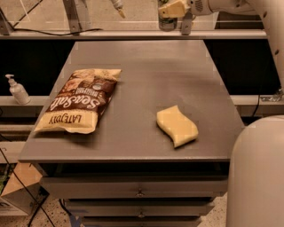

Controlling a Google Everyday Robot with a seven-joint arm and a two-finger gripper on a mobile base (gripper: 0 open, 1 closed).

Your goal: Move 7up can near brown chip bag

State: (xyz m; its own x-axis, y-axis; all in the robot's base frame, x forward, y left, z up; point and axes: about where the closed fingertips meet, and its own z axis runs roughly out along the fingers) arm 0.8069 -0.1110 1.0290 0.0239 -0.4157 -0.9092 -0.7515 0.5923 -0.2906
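Note:
The brown chip bag (pixel 80 103) lies flat on the left side of the grey table (pixel 146 62), its tan end toward the front. My gripper (pixel 172 9) is at the top of the view, above the table's far edge, shut on the 7up can (pixel 167 22). The can hangs below the yellowish fingers, lifted off the table. It is far behind and to the right of the bag. Only the can's lower part shows.
A pale yellow wavy sponge (pixel 176 126) lies front right on the table. A soap dispenser (pixel 17 91) stands on a shelf to the left. My white arm base (pixel 257 177) fills the lower right corner. Drawers sit under the table front.

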